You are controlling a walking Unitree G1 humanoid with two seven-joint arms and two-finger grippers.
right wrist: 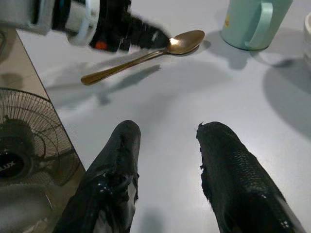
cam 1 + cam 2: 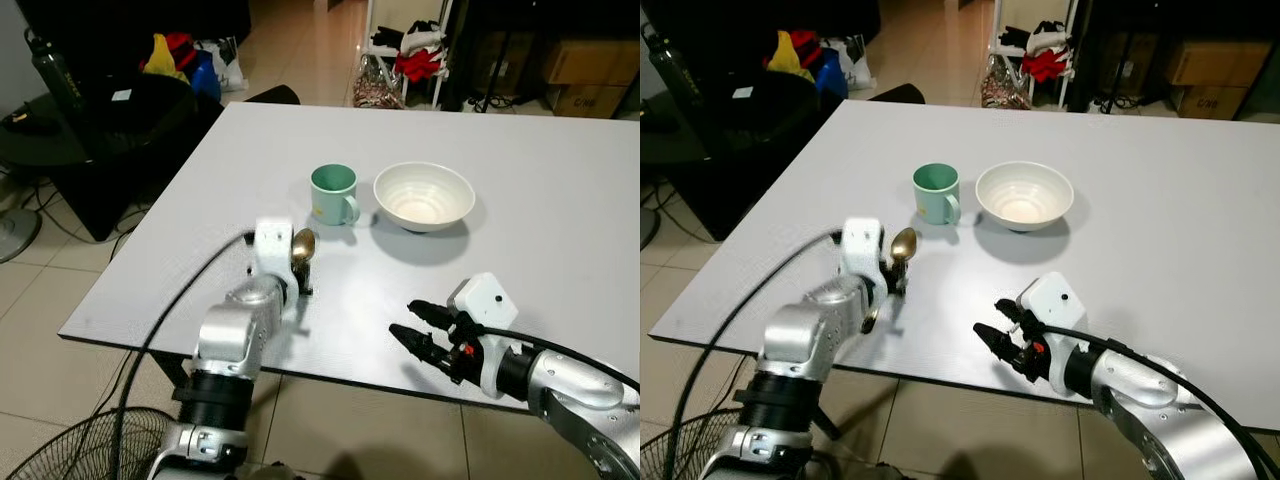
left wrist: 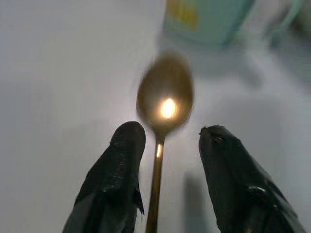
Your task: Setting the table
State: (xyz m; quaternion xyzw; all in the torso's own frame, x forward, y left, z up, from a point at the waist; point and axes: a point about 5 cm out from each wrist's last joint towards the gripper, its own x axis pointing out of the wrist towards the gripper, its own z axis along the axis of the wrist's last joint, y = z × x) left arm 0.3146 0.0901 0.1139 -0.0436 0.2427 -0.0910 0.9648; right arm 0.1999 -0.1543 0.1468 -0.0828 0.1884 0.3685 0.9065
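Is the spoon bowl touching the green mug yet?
Apart. In the right wrist view a strip of bare table separates the gold spoon from the green mug, while the left gripper's open fingers are around the spoon's handle.

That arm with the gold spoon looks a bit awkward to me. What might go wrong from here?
The left gripper is open around the handle of the spoon, which lies on the table, so it may tilt or slip out as the fingers close. The spoon's bowl sits close to the green mug; a push forward might knock it. The right gripper hovers open near the table's front edge, so a sweep toward the spoon might bump the left arm.
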